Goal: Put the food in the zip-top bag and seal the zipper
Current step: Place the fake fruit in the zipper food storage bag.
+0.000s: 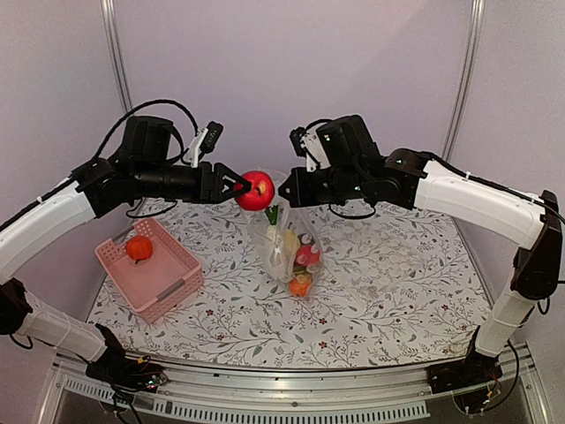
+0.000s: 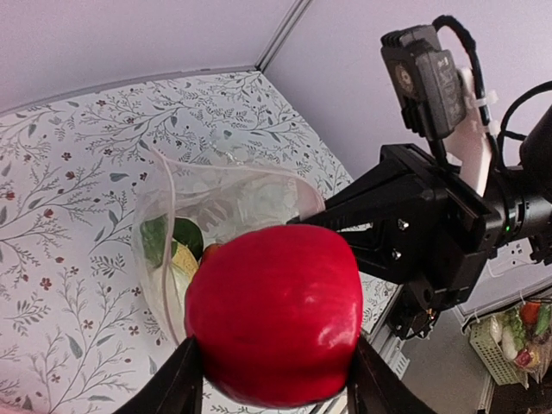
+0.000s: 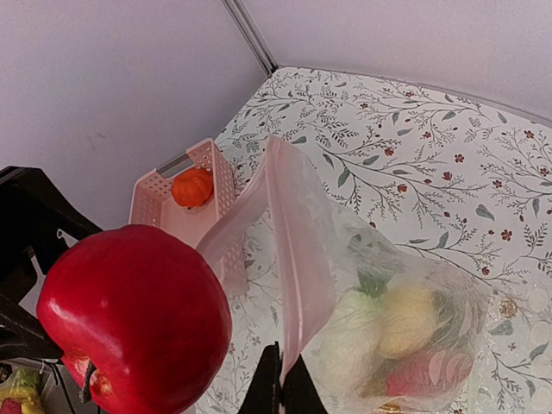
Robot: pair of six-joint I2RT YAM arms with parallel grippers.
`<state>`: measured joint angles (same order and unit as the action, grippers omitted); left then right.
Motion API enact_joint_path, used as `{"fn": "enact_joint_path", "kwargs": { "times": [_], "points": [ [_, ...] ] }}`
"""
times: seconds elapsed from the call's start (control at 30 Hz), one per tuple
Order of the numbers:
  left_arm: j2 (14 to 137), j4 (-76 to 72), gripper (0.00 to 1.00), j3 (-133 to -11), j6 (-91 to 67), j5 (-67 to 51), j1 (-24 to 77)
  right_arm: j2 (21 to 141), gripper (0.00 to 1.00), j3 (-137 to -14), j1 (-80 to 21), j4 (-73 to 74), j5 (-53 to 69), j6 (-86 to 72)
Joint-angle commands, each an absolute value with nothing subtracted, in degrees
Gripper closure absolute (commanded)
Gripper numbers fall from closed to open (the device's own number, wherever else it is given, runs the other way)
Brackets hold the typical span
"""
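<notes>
Apple, glossy, round and red, fills the gap between the jaws of the left gripper, which clasp its sides just short of the right gripper. The right jaws are pinched tight on the zipper, a narrow pink strip, so the crinkly see-through bag hangs below them, its mouth gaping under the apple and about as wide as it. Down in the bag's bottom, well beneath both jaws, more food lies heaped, while an orange fruit sits in the slotted pink basket below the left jaws on the flowered table.
</notes>
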<state>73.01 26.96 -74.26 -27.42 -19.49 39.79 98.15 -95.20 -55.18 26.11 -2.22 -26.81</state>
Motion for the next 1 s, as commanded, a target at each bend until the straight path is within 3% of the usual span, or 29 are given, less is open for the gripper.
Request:
{"fn": "enact_joint_path", "kwargs": {
  "times": [0.0,0.3,0.57,0.97],
  "points": [
    [74.23,29.16,0.49,-76.43,-25.51,-14.25,41.19,96.50,1.00,-96.06,-55.49,26.35,-2.02,-26.13],
    [77.88,33.79,0.49,-79.75,-24.55,-7.50,43.79,96.84,1.00,-96.54,-55.48,25.89,-1.48,-26.10],
    [85.60,41.19,0.50,-87.26,-25.14,6.13,48.55,97.46,1.00,-97.38,-55.54,25.80,-0.94,-25.93],
    [90.99,35.83,0.50,-88.16,-26.51,5.69,50.27,98.14,1.00,-96.85,-55.54,24.68,-1.29,-26.34]
  ]
}}
